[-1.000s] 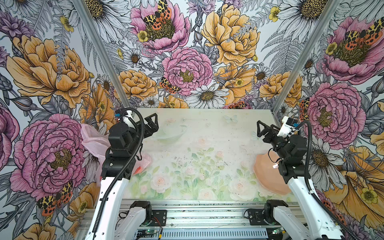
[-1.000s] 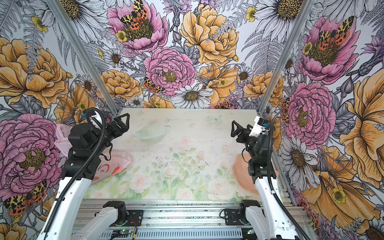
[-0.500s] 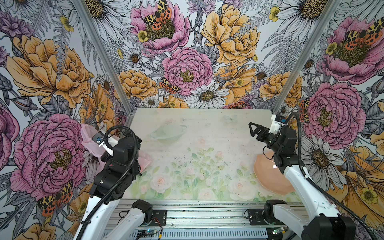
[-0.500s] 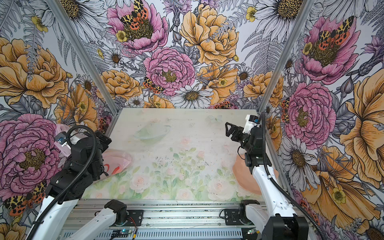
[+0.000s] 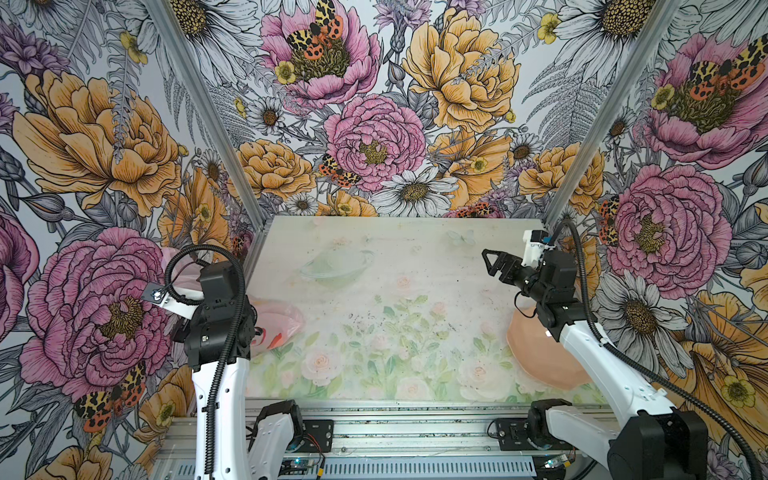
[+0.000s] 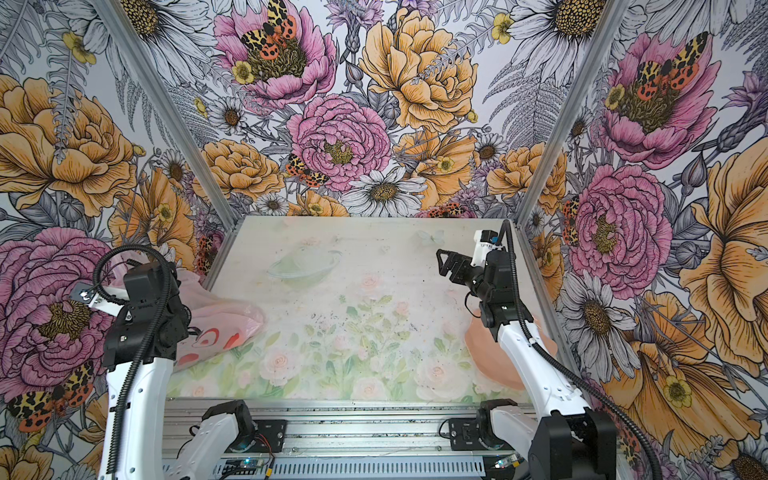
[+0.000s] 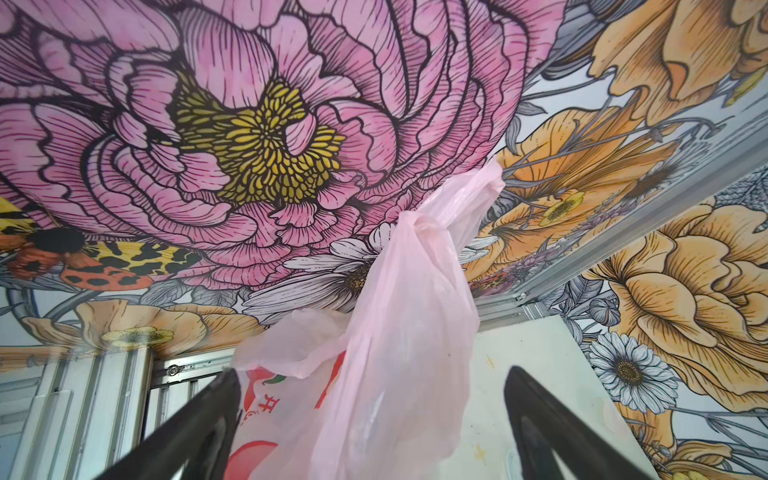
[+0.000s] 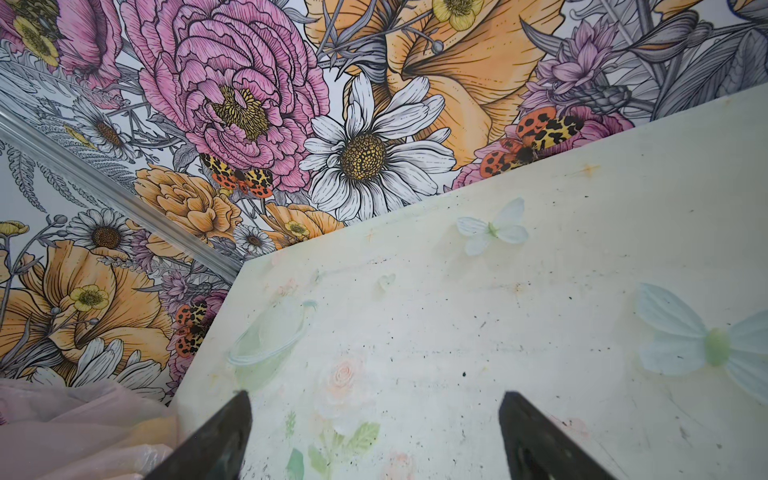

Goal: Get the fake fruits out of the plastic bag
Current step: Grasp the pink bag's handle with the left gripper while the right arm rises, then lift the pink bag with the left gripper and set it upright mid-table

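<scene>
The plastic bag (image 5: 277, 322) is seen at the left edge of the table (image 5: 415, 249), in its near half. In both top views it is shown crumpled, pale pink and translucent, with red printed marks on the side turned toward the near edge. Part of it is covered by the left arm (image 5: 218, 324), and a further part is seen against the left wall, behind the arm's cable loop. In the left wrist view a twisted strip of the bag is shown rising toward that wall. The fake fruits cannot be made out through the film.

The left gripper (image 7: 372, 374) is hidden under its own wrist in both top views. In the left wrist view its fingers (image 7: 208, 415) are seen spread wide, with the bag standing between them and not pinched. Whether the film is touched by a finger cannot be told.

The right gripper (image 5: 494, 264) is held above the far right part of the table, well apart from the bag, and is pointed toward the left. Its jaws are shown spread in the right wrist view, and nothing is held between them. A peach-pink plate (image 5: 536, 361) is laid at the near right of the table, partly covered by the right arm (image 5: 602, 365).
</scene>
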### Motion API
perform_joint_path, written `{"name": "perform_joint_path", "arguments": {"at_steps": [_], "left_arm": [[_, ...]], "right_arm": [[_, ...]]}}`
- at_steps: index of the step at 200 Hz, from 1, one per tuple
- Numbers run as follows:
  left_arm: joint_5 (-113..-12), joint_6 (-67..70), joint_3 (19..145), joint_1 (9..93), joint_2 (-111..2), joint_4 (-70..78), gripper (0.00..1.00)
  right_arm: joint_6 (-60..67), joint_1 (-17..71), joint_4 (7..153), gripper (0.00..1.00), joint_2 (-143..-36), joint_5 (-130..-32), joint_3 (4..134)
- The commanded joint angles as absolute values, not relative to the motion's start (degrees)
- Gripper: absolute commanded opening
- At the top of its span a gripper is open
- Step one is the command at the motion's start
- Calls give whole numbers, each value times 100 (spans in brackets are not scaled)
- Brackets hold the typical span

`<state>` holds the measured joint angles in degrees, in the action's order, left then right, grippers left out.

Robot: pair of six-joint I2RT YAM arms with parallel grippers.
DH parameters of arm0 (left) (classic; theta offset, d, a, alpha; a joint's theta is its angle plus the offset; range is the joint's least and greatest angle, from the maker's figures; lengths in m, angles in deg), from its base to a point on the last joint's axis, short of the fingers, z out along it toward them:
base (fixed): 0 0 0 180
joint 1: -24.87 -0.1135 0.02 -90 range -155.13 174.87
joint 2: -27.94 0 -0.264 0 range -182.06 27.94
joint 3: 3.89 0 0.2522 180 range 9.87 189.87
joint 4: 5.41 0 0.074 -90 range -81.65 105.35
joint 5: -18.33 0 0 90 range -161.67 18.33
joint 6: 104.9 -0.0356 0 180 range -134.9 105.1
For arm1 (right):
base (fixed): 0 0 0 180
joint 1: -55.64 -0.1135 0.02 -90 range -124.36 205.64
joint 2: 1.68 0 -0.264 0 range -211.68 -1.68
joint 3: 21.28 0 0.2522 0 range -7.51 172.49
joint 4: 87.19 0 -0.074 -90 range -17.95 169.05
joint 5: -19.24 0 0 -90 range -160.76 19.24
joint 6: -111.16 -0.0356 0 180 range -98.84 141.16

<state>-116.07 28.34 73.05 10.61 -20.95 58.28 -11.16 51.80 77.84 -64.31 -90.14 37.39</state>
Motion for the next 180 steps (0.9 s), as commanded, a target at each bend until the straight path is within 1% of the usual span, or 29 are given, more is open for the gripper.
{"name": "perform_joint_path", "arguments": {"at_steps": [1, 13, 19, 31, 39, 40, 64, 80, 93, 120, 141, 175, 180], "left_arm": [[-10561, 2675, 7245, 699, -2352, 5358, 97], [-10052, 2591, 7196, 503, -2450, 5165, 94], [-9816, 2517, 7152, 441, -2481, 5021, 90], [-9427, 2433, 7126, 396, -2531, 4854, 77], [-9202, 2376, 7114, 396, -2535, 4732, 66], [-9173, 2372, 7109, 396, -2535, 4717, 63], [-8529, 2269, 7009, 555, -2565, 4283, 39], [-8407, 2169, 7049, 956, -2707, 4054, 25], [-8406, 2067, 7123, 1480, -2869, 3867, 17], [-8568, 1753, 7346, 2678, -3275, 3415, 7], [-8425, 1585, 7528, 3335, -3682, 2987, 1], [-8406, 1306, 8069, 4300, -4511, 2495, 0], [-8225, 1291, 8174, 4427, -4647, 2441, 0]], "right_arm": [[-1211, 5131, 7764, 94, -6376, -9022, 3816], [-1215, 5118, 7764, 94, -6336, -8994, 3760], [-1215, 5122, 7764, 94, -6308, -8977, 3732], [-1215, 5118, 7764, 94, -6257, -8954, 3683], [-1216, 5111, 7762, 93, -6233, -8942, 3646], [-1216, 5113, 7763, 93, -6228, -8941, 3640], [-1246, 5109, 7764, 93, -6139, -8806, 3520], [-1314, 5109, 7721, 92, -6130, -8579, 3461], [-1404, 5109, 7707, 91, -6127, -8413, 3419], [-1754, 5108, 7673, 91, -6187, -8022, 3294], [-1986, 5101, 7684, 90, -6247, -7912, 3213], [-2097, 5075, 7683, 90, -6286, -7877, 3178], [-2108, 5079, 7676, 90, -6279, -7876, 3164]]}}
